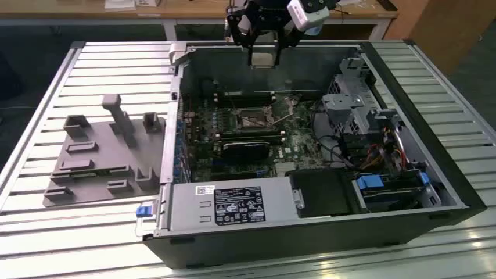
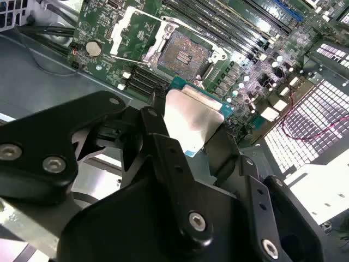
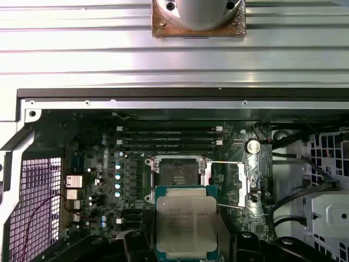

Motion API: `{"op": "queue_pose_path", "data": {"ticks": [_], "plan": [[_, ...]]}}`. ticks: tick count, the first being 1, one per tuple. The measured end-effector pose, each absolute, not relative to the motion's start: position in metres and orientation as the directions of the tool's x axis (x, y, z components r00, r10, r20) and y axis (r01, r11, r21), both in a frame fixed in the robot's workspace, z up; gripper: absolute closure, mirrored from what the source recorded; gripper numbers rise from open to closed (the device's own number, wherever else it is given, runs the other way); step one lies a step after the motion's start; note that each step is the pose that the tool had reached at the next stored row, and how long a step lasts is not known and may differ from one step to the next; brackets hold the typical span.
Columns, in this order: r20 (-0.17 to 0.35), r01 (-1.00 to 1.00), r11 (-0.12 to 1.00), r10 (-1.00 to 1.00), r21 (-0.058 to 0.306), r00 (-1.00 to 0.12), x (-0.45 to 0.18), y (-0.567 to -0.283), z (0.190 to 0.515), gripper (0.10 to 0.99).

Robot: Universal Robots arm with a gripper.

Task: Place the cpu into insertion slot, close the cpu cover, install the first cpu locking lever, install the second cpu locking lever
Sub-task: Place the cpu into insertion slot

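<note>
My gripper (image 1: pixel 262 53) hangs high over the motherboard of the open computer case, shut on the cpu (image 1: pixel 262 58). In both wrist views the cpu (image 3: pixel 185 221) (image 2: pixel 192 117) is a flat silver-grey square with a green rim, pinched by its two sides between the black fingers (image 2: pixel 158 136). Below it on the green motherboard lies the insertion slot (image 3: pixel 176 174) (image 2: pixel 185 53) (image 1: pixel 252 119), dark and bare. The cpu cover (image 3: pixel 229 183) (image 2: pixel 132 33) is swung open beside the slot. A thin wire locking lever (image 3: pixel 232 206) stands raised next to the cover.
Long memory slots (image 3: pixel 169 139) run beside the slot. A black card (image 1: pixel 248 148) sits nearer the case front, behind the grey power supply (image 1: pixel 232 203). Drive cages and cables (image 1: pixel 364 145) fill the exterior view's right. A grey fixture plate (image 1: pixel 101 157) lies on the slatted table outside the case.
</note>
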State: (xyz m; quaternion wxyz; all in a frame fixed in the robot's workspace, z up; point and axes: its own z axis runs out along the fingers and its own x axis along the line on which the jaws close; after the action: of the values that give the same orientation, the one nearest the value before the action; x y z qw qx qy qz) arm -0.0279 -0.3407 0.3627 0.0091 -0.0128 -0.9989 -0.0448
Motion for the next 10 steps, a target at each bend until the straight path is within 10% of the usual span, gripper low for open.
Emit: {"op": "queue_pose_path", "data": {"ticks": [10], "plan": [[0.019,0.026,0.996,0.025,0.089,-1.000,-0.0280,-0.3407,0.3627,0.549]]}}
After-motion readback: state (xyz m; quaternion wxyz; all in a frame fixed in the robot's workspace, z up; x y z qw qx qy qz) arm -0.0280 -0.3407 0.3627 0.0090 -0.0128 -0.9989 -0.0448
